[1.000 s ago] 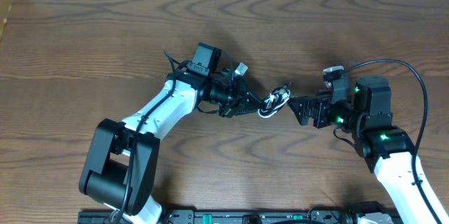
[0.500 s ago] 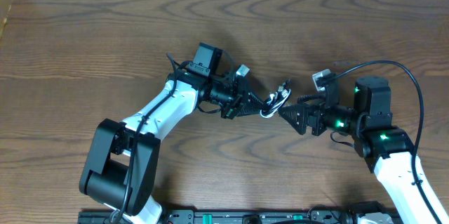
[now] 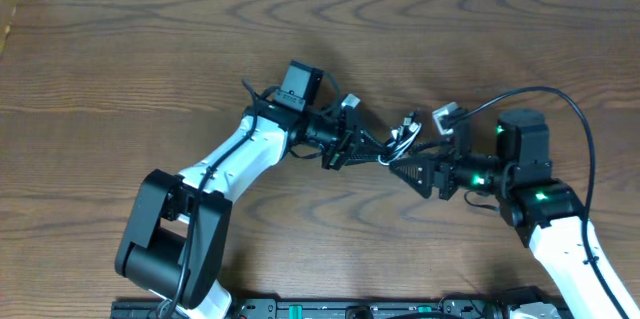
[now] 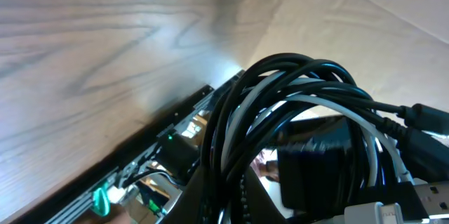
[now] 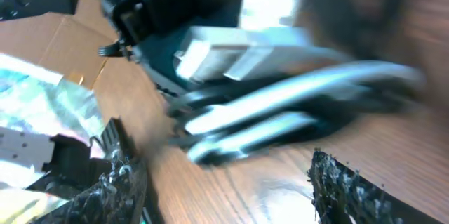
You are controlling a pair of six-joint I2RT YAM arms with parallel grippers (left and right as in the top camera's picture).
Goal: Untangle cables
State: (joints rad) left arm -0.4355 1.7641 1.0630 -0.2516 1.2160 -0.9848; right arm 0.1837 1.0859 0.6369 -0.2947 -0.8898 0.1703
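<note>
Nothing is untangled yet: the black cords (image 4: 280,76) and white cord (image 4: 335,104) form one knotted bundle at mid-table, between the arms. The left gripper (image 3: 374,150) has its jaws clamped shut on the bundle. The right gripper (image 3: 399,166) has its jaws apart just beside it, gripping nothing. The table (image 3: 150,59) offers wide room all round, its edges well away.

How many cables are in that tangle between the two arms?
At least 3: two or more black cables and a white cable, looped together in one bundle held in the left hand; part of each is hidden.
</note>
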